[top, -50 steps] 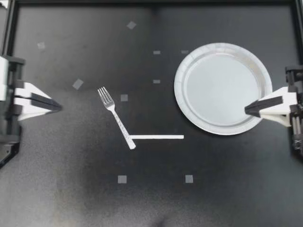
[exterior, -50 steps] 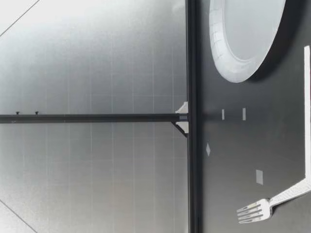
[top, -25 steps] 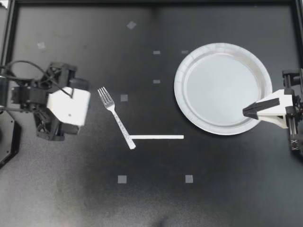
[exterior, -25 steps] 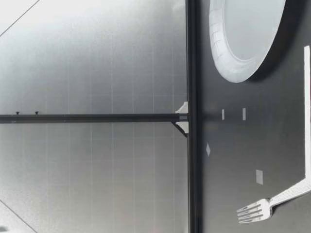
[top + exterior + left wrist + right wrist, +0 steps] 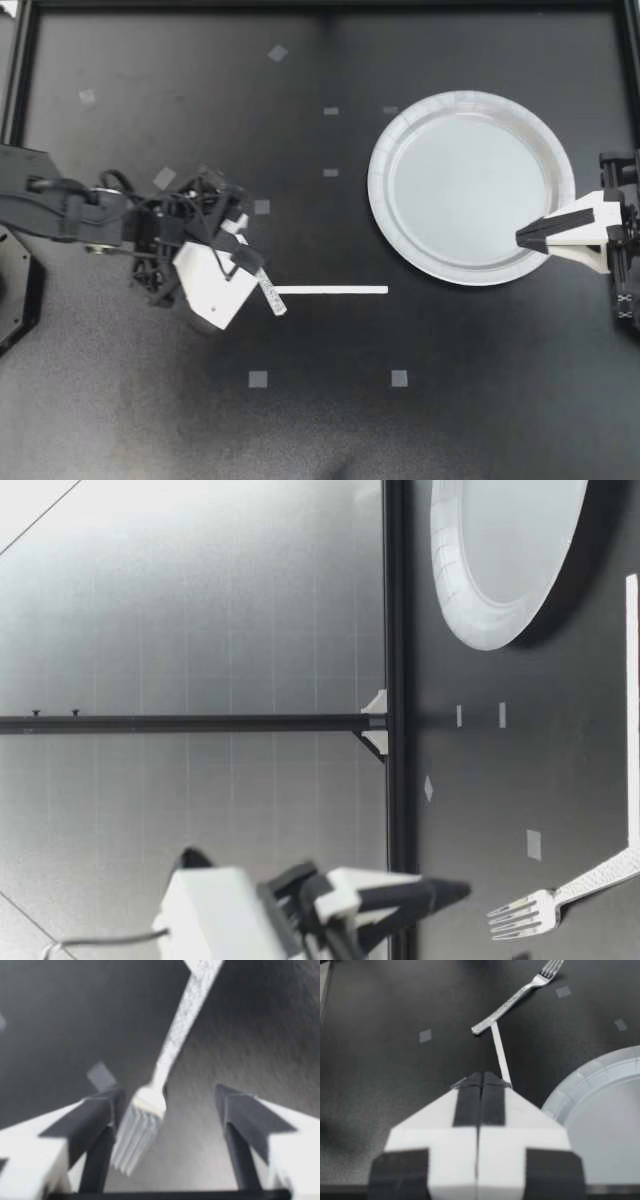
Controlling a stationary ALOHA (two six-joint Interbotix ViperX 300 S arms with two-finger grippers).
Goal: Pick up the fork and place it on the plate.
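The silver fork [image 5: 271, 296] lies on the black table, and only its handle end shows past my left gripper [image 5: 236, 238], which hangs over its head. In the left wrist view the fork [image 5: 172, 1045] has its tines between the open fingers [image 5: 97, 1115], untouched by either. The low view shows my left gripper [image 5: 440, 898] above the table, just over the fork [image 5: 530, 912]. The grey paper plate [image 5: 400, 130] sits at the right. My right gripper [image 5: 525, 237] is shut and empty, its tip over the plate's near-right rim; its wrist view shows the gripper [image 5: 481, 1080], fork [image 5: 520, 995] and plate [image 5: 605, 1105].
A thin white tape strip [image 5: 330, 290] runs from the fork's handle end toward the plate. Small grey tape squares [image 5: 258, 379] dot the table. A black frame rail [image 5: 320, 5] borders the back edge.
My left arm has swung in from the table's left edge to above the fork's head, and its fingers have opened. The right arm, fork and plate have stayed in place.
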